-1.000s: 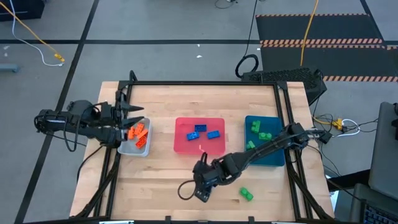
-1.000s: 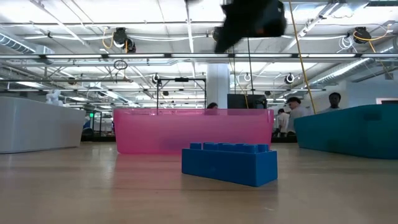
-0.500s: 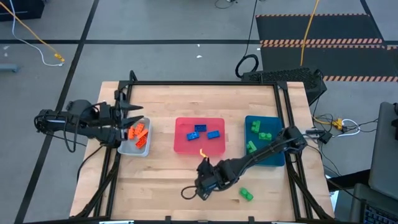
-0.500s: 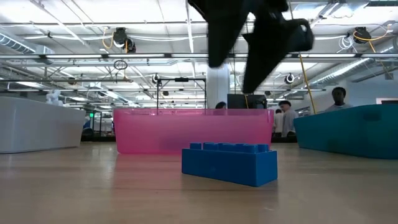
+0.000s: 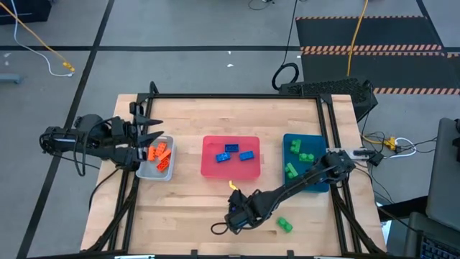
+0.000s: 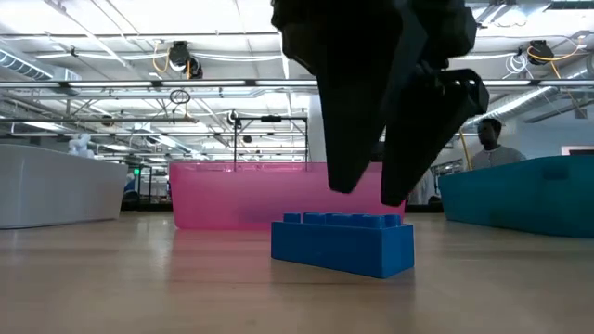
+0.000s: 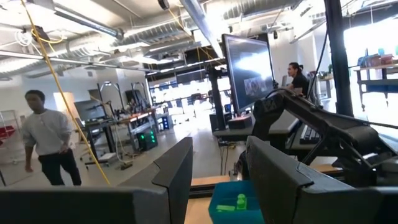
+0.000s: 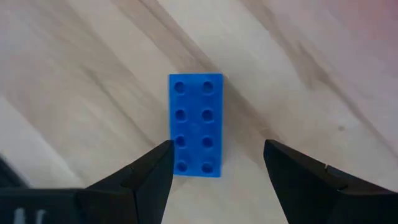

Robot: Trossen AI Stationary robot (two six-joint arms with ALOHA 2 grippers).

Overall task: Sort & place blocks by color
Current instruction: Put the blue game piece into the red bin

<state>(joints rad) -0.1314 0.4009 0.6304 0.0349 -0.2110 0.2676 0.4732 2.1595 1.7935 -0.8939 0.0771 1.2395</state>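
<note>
High view: three blue blocks (image 5: 231,153) lie in the pink tray (image 5: 251,169), several orange in the grey tray (image 5: 144,172), three green in the teal tray (image 5: 318,183), one green block (image 5: 284,224) on the desk (image 5: 187,205). The left claw (image 5: 152,134) hovers spread by the grey tray.

Low and right wrist views: the right claw (image 8: 214,165) hangs open over one blue block (image 8: 196,124) on the desk.

No writing is legible.

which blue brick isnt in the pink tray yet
The blue brick lying alone on the bare wood in front of the pink tray, directly under the right gripper with its jaws open. The other three blue bricks lie inside the tray.
</note>
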